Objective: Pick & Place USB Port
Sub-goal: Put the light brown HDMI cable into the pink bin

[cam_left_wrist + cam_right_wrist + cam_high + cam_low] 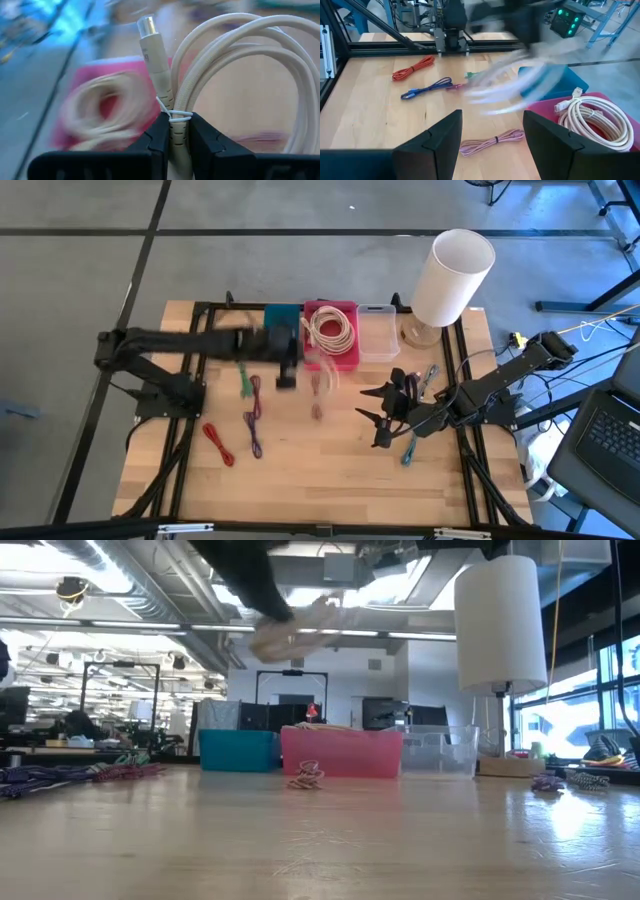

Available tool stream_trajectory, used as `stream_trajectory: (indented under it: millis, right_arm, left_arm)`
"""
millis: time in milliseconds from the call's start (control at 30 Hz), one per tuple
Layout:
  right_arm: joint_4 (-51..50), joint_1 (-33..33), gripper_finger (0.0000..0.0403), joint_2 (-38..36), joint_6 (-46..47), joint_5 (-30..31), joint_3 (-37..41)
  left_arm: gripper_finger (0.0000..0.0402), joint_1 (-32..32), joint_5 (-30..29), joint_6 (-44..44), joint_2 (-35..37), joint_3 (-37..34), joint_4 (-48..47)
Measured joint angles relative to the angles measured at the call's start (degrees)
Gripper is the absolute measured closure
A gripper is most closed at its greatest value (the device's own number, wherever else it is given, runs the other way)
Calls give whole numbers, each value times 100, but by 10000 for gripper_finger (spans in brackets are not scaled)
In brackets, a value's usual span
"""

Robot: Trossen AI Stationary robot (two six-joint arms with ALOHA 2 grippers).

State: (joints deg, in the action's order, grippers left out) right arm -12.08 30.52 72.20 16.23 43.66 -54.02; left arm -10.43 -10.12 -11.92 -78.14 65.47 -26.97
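My left gripper (286,370) is shut on a cream coiled USB cable (235,65), which shows blurred in the high view (322,375) beside the pink bin (345,360). In the low view the cable (300,625) hangs well above the table. A second cream coil (331,330) lies inside the pink bin. A pink cable bundle (492,141) lies on the table in front of the bin. My right gripper (383,416) waits open over the table's right part, touching nothing. My left gripper pinches the cream cable between its two fingers at the ribbed sleeve just behind the plug (175,131), by the thin white tie. The plug's metal end (146,25) points away from the fingers, and the loops stand beside it. The cable is lifted clear of the table.
A teal bin (282,315) and a clear bin (378,330) flank the pink one along the far edge. A white lamp (452,278) stands at the far right. Red (218,443), purple (253,420) and green (243,382) cables lie on the left; more cables (422,385) lie near my right arm.
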Motion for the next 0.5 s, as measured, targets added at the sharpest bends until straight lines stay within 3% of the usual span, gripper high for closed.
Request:
stream_trajectory:
  millis: [167, 267, 400, 500]
  right_arm:
    - [2, -2, 189, -1, -11, 0, 2]
    - [3, -2, 189, -1, -11, -2, 2]
    - [2, -2, 189, -2, 4, -15, 2]
    - [0, -2, 189, 0, 7, -17, 2]
  left_arm:
    - [364, -1695, 757, -567, -552, 1287, -625]
    - [364, -2394, 1301, -598, -1206, 2133, -1089]
    - [364, -2705, 1789, -699, -2201, 3153, -1817]
    - [364, -2681, 1767, -894, -2882, 3734, -2329]
